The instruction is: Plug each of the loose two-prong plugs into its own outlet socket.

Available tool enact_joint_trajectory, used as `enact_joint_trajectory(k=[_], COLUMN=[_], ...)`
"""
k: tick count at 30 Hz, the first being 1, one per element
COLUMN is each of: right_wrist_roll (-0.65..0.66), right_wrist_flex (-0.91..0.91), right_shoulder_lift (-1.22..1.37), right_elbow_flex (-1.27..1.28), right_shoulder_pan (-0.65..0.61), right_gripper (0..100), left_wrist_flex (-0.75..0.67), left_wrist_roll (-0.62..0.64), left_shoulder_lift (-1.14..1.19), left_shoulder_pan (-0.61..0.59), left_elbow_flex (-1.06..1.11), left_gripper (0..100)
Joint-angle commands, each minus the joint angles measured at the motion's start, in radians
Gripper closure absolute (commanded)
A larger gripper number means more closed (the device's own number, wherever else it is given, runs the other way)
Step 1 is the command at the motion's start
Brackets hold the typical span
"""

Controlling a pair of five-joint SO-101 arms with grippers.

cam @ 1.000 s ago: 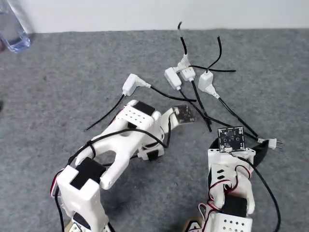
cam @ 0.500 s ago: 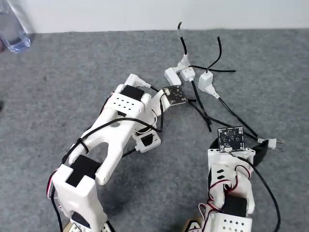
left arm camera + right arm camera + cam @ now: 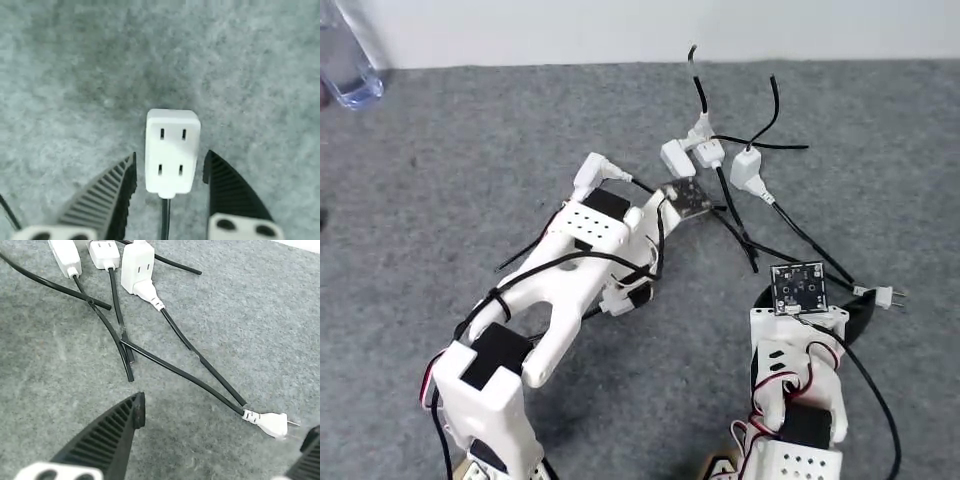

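Note:
A white outlet socket [image 3: 171, 150] with two pairs of slots lies on the grey carpet between the fingers of my left gripper [image 3: 171, 156], which is open with a gap on each side. In the high view this socket [image 3: 675, 160] lies well apart from the other white sockets [image 3: 708, 152] [image 3: 748, 170]. A loose two-prong plug [image 3: 272, 423] on a black cable lies close to my right gripper [image 3: 227, 415], which is open and holds nothing. The same plug [image 3: 885, 296] sits to the right of the right arm [image 3: 795, 370].
Black cables [image 3: 740, 225] cross between the sockets and the right arm. Another white connector [image 3: 588, 175] lies just beyond the left arm [image 3: 590, 240]. A clear bottle [image 3: 345, 70] stands at the back left. A white wall [image 3: 640, 30] bounds the far edge.
The left arm has moved only a little and straddles a socket. The right arm has not moved.

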Motion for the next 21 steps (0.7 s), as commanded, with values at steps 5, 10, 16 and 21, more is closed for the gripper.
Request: enact_joint_trajectory(k=[5,10,16,21], right_wrist_roll=[-0.005,-0.005,-0.005,-0.005], right_wrist_flex=[-0.021,-0.021,-0.021,-0.021], right_shoulder_lift=[-0.004,-0.004,-0.004,-0.004], right_elbow_flex=[0.011,0.011,0.011,0.011], right_shoulder_pan=[-0.012,-0.012,-0.012,-0.012], right_gripper=[53.5,53.5,53.5,53.5], left_wrist_flex=[-0.149,-0.152,-0.063,-0.061], left_wrist_roll=[0.000,0.000,-0.075,-0.081], left_shoulder_lift=[-0.008,-0.008,-0.008,-0.008], left_shoulder_pan=[-0.003,-0.014,-0.018,-0.012], left_elbow_flex=[0.110,0.128,0.128,0.153], left_gripper=[79,79,79,79])
